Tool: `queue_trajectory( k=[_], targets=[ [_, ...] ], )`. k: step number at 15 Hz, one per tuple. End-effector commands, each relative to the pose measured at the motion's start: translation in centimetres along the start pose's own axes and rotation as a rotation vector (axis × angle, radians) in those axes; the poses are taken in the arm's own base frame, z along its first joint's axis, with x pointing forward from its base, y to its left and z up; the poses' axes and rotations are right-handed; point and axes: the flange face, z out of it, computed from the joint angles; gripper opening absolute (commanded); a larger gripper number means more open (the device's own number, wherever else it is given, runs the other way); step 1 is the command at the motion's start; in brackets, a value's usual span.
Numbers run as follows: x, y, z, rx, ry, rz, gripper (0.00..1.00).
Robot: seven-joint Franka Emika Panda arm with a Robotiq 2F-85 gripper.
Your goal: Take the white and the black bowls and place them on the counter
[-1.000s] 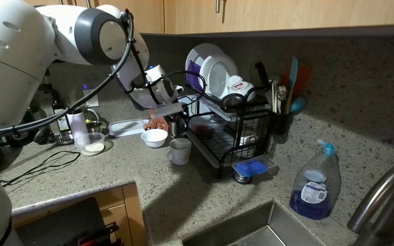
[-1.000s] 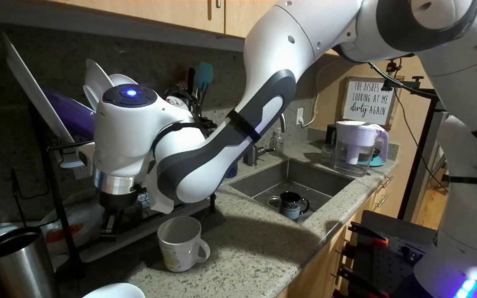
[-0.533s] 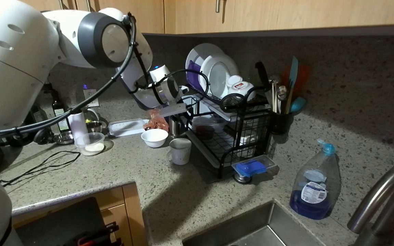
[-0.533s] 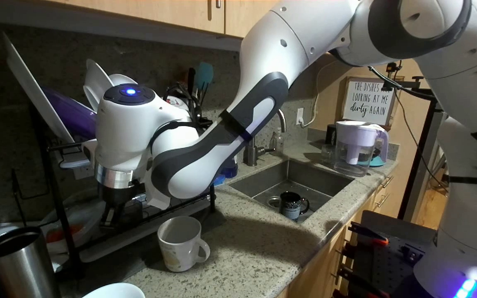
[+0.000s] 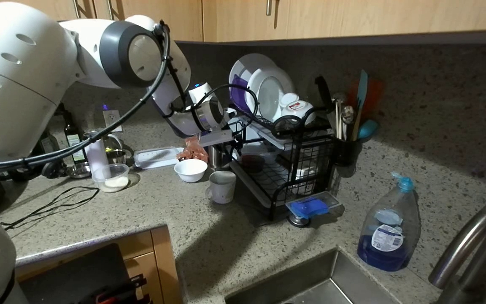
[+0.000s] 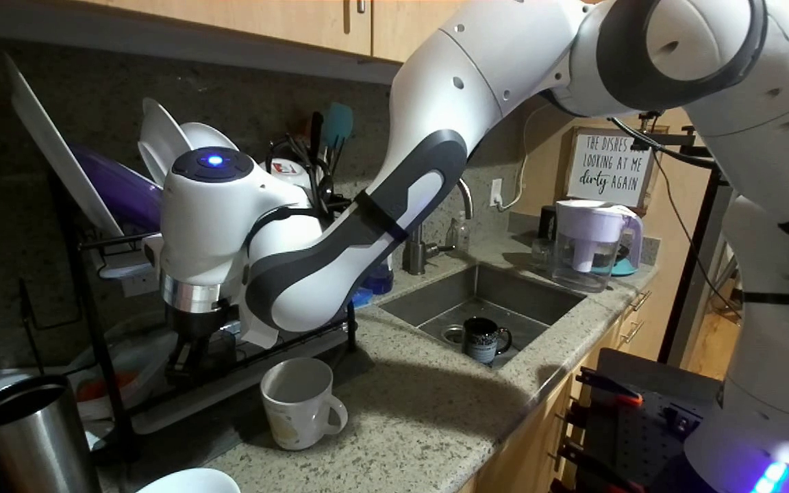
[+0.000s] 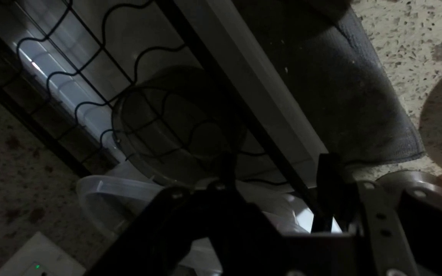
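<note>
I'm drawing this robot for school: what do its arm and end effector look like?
The arm is chunky, rounded and white, with dark grey covers. A black cable runs along it, and black straps wrap round it. A blue light glows on a dark round cap, above a silver ring. The end effector looks mostly black, with two fingers.

The rounded arm [image 6: 435,89] is white with dark grey bands [image 5: 114,55], a tied-on black cable [image 5: 23,162], blue light [image 6: 215,160] in a dark round cap [image 6: 238,166], silver ring [image 6: 189,296] and black pincer [image 7: 278,168].
</note>
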Motion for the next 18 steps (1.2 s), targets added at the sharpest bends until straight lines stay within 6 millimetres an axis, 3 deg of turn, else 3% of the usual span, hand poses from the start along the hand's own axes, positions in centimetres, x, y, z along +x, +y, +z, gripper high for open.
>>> queue_trajectory(
  k=[1, 2, 8, 9, 18],
  targets=[
    [0.5, 0.7, 0.1, -0.012, 0.009, 0.047, 0.69],
    [0.4, 0.8, 0.2, -0.014, 0.008, 0.056, 0.74],
    [0.5, 1.6, 0.9, -0.012, -0.007, 0.076, 0.63],
    [0.5, 1.9, 1.1, -0.012, -0.01, 0.081, 0.57],
    [0.6, 3.2, 3.1, -0.009, -0.05, 0.133, 0.54]
  ],
)
